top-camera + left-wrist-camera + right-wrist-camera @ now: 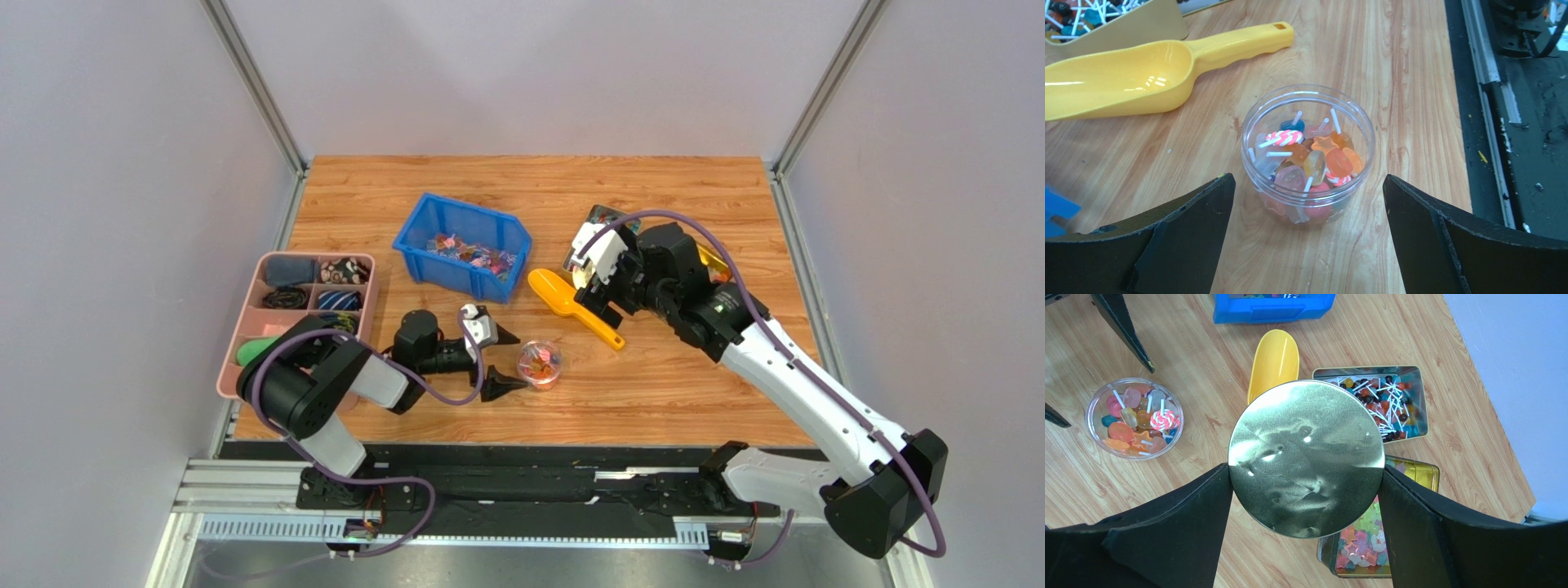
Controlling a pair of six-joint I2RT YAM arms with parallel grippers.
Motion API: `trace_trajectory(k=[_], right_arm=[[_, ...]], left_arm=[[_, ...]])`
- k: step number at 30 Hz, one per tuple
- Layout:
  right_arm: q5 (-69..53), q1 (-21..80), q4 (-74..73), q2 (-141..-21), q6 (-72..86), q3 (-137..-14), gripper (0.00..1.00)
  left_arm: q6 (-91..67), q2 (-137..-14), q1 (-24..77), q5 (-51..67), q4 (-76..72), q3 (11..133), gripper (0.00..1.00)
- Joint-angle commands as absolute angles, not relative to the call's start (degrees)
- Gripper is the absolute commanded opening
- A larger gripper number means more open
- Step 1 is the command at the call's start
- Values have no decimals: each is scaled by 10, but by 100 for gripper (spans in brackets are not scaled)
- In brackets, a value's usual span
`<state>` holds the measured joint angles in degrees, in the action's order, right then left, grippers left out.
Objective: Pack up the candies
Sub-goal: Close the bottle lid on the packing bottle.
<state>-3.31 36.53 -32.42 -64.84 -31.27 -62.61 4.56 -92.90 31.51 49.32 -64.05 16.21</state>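
The candies (470,251), tiny shiny pink, red and blue wrapped sweets, lie in a blue bin (417,233) at mid table. A clear round jar (539,363) holds small lollipops and orange and pink sweets; it also shows in the left wrist view (1309,153) and the right wrist view (1134,418). My left gripper (1306,202) is open, its fingers either side of the jar's near edge, not touching it. My right gripper (1306,471) is shut on a round silvery lid (1306,441), held above the table. A yellow scoop (570,306) lies empty between jar and right gripper.
A pink divided tray (241,349) with dark coiled bands stands at the left edge. Under the right arm are an open tin of lollipops (1413,425) and a tin of pastel star sweets (1364,545).
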Motion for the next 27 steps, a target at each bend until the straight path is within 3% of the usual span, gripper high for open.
trace_trajectory(k=[1,15,27], right_arm=[[-36,362,-308,-632,-305,-626,68],[-93,362,-381,-631,-316,-639,68],[-162,344,-424,-652,-336,-633,68]], left_arm=[[73,-943,323,476,-638,176,99],[75,-1055,364,424,-758,194,99],[112,-1115,375,464,-796,249,88]])
